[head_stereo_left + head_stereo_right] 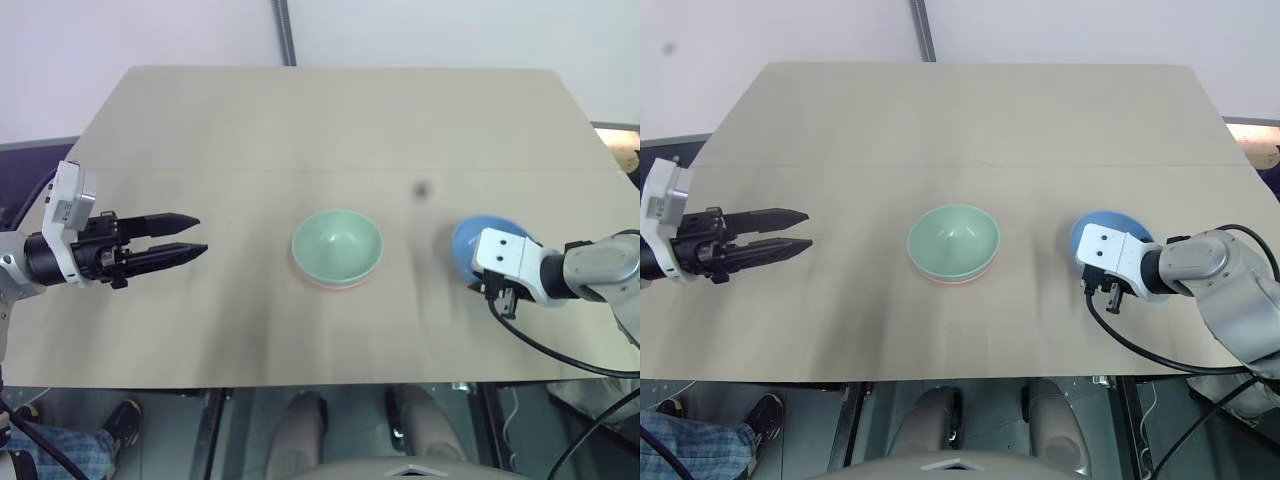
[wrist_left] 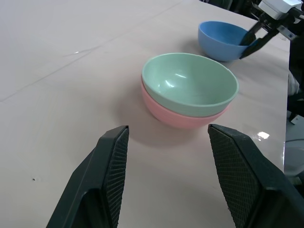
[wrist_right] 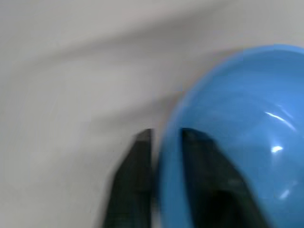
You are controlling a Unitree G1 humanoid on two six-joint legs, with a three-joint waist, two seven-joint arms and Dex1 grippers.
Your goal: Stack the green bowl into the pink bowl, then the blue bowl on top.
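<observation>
Pale wooden table (image 1: pixel 300 120), plain top, faint seam line running across it side to side. Small dark spot (image 1: pixel 421 189) on tabletop, right of centre. Grey pole (image 1: pixel 286 32) rising behind far edge against white wall (image 1: pixel 150 30). Person's dark shoe (image 1: pixel 124 420) and checked trouser leg (image 1: pixel 55 448) on floor below near-left corner. Black cable (image 1: pixel 560 355) looping over near-right edge.

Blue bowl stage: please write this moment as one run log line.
stage: blue bowl pickup | right gripper: shut on rim | left gripper: open, idle | green bowl: nested in pink bowl
</observation>
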